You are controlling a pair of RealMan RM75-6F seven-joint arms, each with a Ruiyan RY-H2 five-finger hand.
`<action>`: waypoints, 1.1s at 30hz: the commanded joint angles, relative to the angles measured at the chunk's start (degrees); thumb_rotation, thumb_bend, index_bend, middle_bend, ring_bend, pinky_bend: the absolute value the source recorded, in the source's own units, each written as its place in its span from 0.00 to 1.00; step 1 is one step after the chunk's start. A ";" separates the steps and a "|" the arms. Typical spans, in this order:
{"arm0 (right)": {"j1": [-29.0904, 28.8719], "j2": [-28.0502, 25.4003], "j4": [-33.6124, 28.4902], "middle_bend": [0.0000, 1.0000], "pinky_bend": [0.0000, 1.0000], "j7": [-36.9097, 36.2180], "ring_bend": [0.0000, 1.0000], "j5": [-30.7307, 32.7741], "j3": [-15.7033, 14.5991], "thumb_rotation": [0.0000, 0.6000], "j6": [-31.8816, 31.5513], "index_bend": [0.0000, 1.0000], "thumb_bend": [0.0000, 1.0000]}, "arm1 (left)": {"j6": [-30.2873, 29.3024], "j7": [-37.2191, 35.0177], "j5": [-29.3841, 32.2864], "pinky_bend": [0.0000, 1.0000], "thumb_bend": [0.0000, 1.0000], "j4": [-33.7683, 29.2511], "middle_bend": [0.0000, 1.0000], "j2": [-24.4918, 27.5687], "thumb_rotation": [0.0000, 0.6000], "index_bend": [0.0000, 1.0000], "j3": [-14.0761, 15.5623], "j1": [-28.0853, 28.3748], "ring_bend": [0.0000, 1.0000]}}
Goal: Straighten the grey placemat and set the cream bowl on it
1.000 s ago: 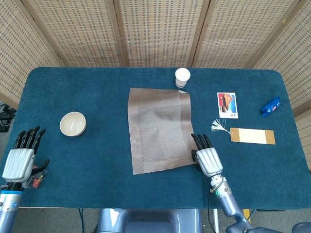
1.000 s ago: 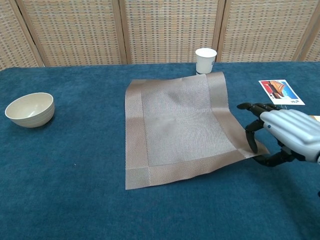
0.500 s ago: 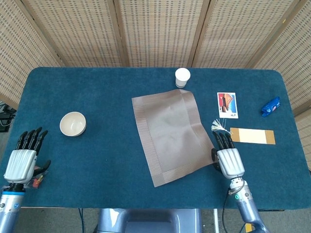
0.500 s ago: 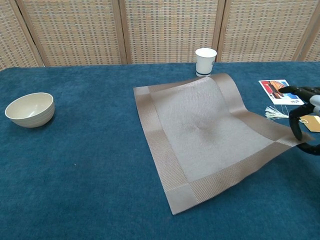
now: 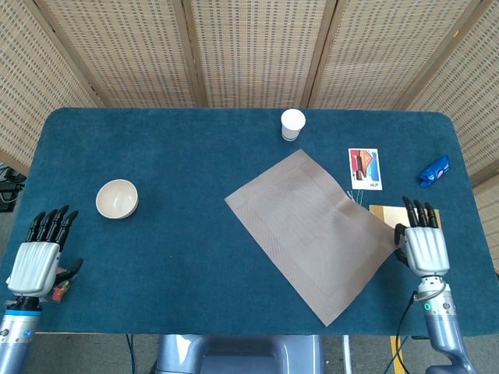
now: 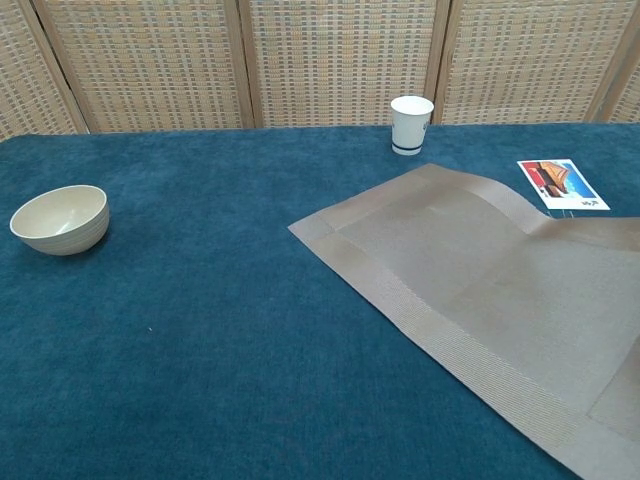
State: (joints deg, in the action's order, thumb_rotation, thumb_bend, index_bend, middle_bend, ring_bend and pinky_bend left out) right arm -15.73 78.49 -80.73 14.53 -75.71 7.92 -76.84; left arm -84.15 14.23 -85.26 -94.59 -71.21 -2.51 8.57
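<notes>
The grey placemat lies askew on the blue table, turned diagonally, with its right part rippled and raised off the cloth. My right hand is at the mat's right corner near the table's right front and pinches that corner; the chest view does not show this hand. The cream bowl stands upright at the left, apart from the mat. My left hand hovers at the front left edge, fingers spread, holding nothing.
A white paper cup stands at the back just beyond the mat. A picture card, a tan tag partly under the mat, and a blue packet lie at the right.
My right hand has pulled the mat's corner to the right, swinging the mat from nearly square into a diagonal lie. The bowl and left hand have stayed put.
</notes>
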 commanded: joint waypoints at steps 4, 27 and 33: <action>-0.74 -2.08 0.38 0.11 0.00 -0.78 0.00 1.97 2.10 1.00 1.26 0.69 0.56 | 0.16 0.34 0.19 0.00 0.26 0.03 0.00 -0.19 1.00 0.05 -0.06 0.03 0.00; -0.90 -2.40 3.35 0.00 0.00 -1.25 0.00 9.87 6.83 1.00 0.88 0.13 0.17 | 0.75 0.79 0.78 0.00 0.26 0.36 0.00 -0.75 1.00 0.05 -0.58 0.42 0.00; 2.29 -4.24 -0.44 0.00 0.00 -5.95 0.00 5.78 5.61 1.00 -4.41 0.07 0.13 | 1.61 0.41 1.35 0.00 0.26 0.44 0.00 -0.90 1.00 0.05 -1.48 1.31 0.00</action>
State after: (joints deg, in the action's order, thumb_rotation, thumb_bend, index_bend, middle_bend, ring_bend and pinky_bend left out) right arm -14.55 75.03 -79.94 9.91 -68.60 14.06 -79.88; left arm -82.82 14.73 -84.07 -94.21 -72.08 -3.80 9.64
